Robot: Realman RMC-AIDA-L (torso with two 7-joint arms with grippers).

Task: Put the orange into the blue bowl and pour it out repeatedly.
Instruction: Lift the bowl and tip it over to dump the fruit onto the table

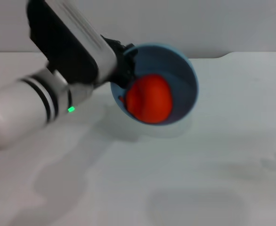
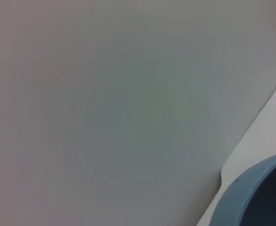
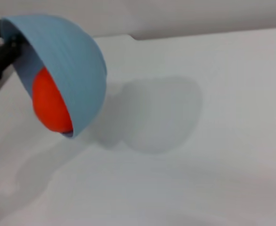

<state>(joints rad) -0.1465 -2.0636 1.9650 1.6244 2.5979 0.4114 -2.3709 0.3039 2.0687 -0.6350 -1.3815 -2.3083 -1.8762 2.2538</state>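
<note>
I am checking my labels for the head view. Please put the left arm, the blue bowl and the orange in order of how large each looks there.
1. Left arm: largest, but it is nearest the camera, so this is partly nearness.
2. Blue bowl, held tilted by the left gripper.
3. Orange, inside the bowl.

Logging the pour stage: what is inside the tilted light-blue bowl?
The red-orange fruit lies inside the light-blue bowl, near its lowered rim. The left gripper grips the rim; the bowl's wall behind the fruit is covered.
</note>
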